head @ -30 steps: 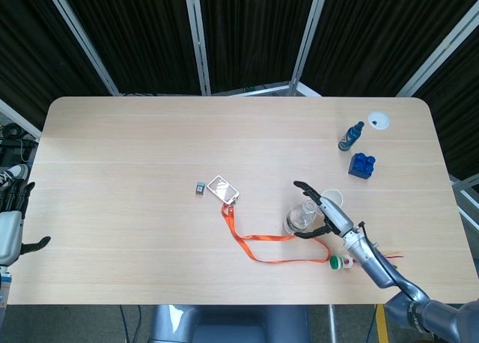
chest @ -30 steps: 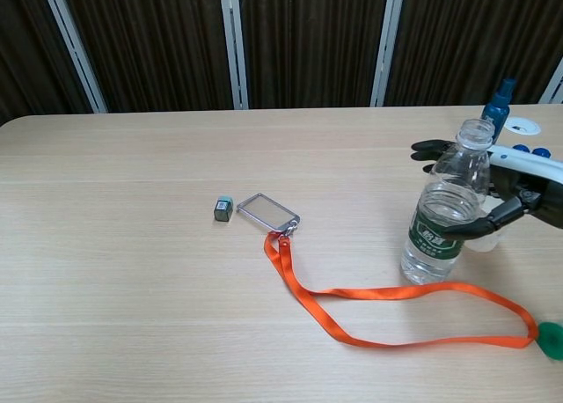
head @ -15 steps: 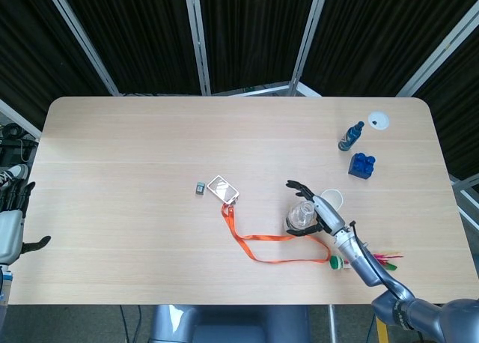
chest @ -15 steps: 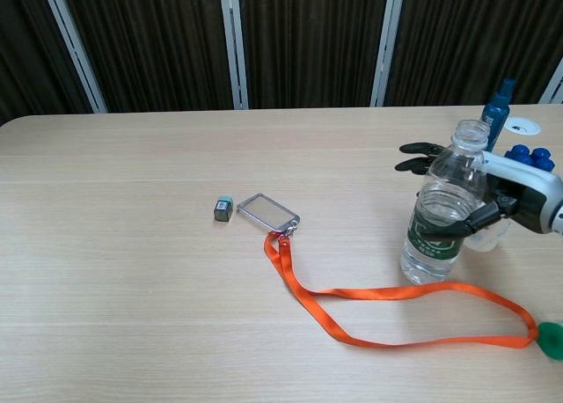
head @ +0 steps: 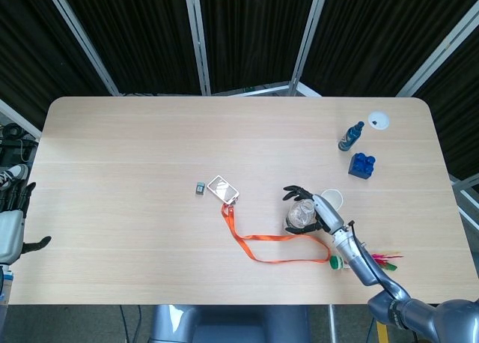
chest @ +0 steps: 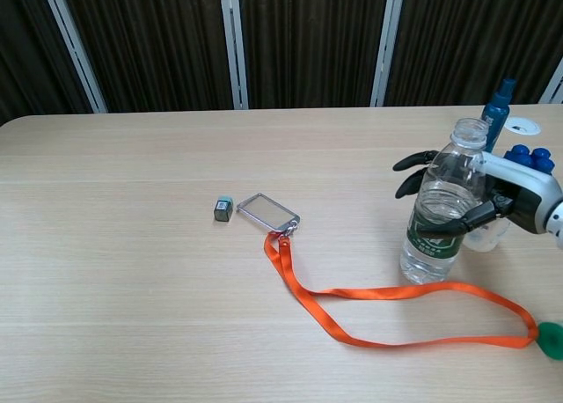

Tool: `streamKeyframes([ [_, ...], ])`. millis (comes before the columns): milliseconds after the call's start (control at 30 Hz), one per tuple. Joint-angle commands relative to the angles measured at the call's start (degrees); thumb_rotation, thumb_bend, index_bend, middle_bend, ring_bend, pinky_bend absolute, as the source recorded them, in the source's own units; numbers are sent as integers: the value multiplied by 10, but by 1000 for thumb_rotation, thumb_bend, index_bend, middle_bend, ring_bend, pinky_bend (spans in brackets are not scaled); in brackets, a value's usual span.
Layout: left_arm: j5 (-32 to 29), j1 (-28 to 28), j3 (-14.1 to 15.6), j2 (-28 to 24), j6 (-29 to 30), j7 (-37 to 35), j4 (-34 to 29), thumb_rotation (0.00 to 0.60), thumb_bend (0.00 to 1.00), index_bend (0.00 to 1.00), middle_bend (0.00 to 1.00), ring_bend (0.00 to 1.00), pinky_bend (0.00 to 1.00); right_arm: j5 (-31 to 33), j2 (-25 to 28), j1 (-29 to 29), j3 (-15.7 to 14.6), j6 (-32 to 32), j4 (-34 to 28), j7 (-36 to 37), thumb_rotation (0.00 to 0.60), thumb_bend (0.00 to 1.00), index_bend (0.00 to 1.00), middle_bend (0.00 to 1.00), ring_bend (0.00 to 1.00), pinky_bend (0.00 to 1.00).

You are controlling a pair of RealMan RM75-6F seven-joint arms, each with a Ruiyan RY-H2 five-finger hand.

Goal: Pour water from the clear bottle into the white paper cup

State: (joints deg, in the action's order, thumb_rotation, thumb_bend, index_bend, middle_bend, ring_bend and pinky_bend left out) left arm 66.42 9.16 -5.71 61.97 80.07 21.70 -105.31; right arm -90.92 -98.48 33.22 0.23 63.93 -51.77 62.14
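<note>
Near the front right part of the table (chest: pixel 132 315), the clear bottle (chest: pixel 442 218) stands upright with its cap off, and the right hand (chest: pixel 493 201) is wrapped around its middle, fingers curling round the far side and thumb across the green label; whether the grip is firm yet cannot be told. Just behind the bottle, on the hand's side, the white paper cup (head: pixel 334 199) stands upright, mostly hidden by the hand in the chest view. By the look of it the task is at its start: the bottle sits on the table, nothing is tilted, and lifting, tipping over the cup and setting down all remain. An orange lanyard (chest: pixel 387 311) loops just in front of the bottle's base, running from a clear badge holder (chest: pixel 267 211) to the bottle's left, with a small grey block (chest: pixel 223 209) beyond it; the strap could snag if the bottle is dragged. Well behind the bottle stand a blue spray bottle (head: pixel 350 136), a blue toy brick (head: pixel 361 165) and a white lid (head: pixel 379 120). The left hand (head: pixel 10 223) hangs off the table's left edge, empty, fingers apart.
</note>
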Motion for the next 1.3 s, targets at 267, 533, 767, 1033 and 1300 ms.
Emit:
streamKeyframes([
  [267,0,1,3,-1,-1,1,-2,600,50,0,0,0,0,6,-6,-3,4,5,6,-17,600,362,381,470,373,373],
  [533,6,-1,5,-3,2,-3,-7,600,51,0,0,0,0,0,24,-9,8,33,-42,-18,600,448,401,492,394,397],
  [767,16,-3,8,-10,5,-15,-14,600,51,0,0,0,0,-6,94,-24,11,72,-137,-23,600,458,401,492,394,397],
  [1033,34,-5,13,-22,2,-33,-22,600,51,0,0,0,0,7,206,-50,19,102,-240,-43,600,522,401,493,394,398],
  [1300,57,-12,16,-39,15,-47,-46,600,51,0,0,0,0,47,259,-79,18,88,-222,-85,600,531,401,493,395,398],
])
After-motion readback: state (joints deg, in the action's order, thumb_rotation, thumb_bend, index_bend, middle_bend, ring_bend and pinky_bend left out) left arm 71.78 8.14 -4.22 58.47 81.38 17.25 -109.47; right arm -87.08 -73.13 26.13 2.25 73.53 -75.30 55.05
